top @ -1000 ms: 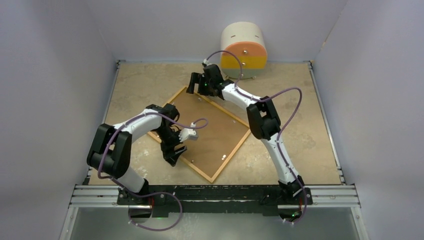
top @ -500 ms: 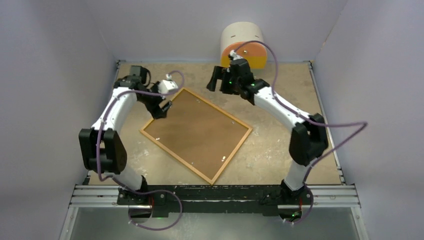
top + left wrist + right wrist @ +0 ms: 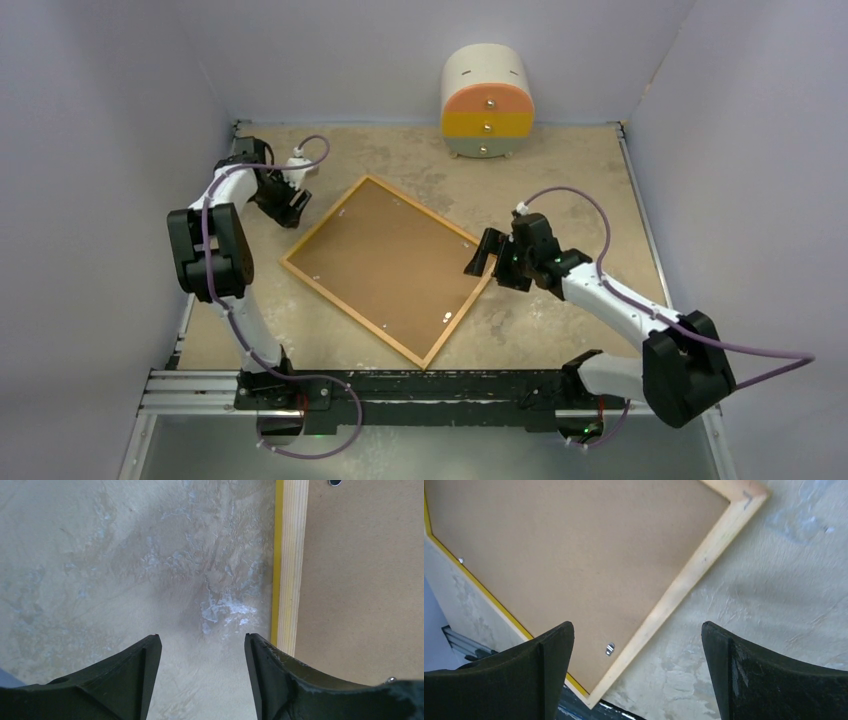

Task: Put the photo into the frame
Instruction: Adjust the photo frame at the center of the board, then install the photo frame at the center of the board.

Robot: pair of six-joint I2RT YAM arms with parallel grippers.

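1. I see the frame lying back-up around the middle of the table, turned diagonally, with the brown backing board inside its wooden rim.
2. My left gripper hovers near the far-left corner, just beside the frame's left edge, jaws spread over bare table.
3. My right gripper hangs over the frame's right corner, jaws spread wide and empty.
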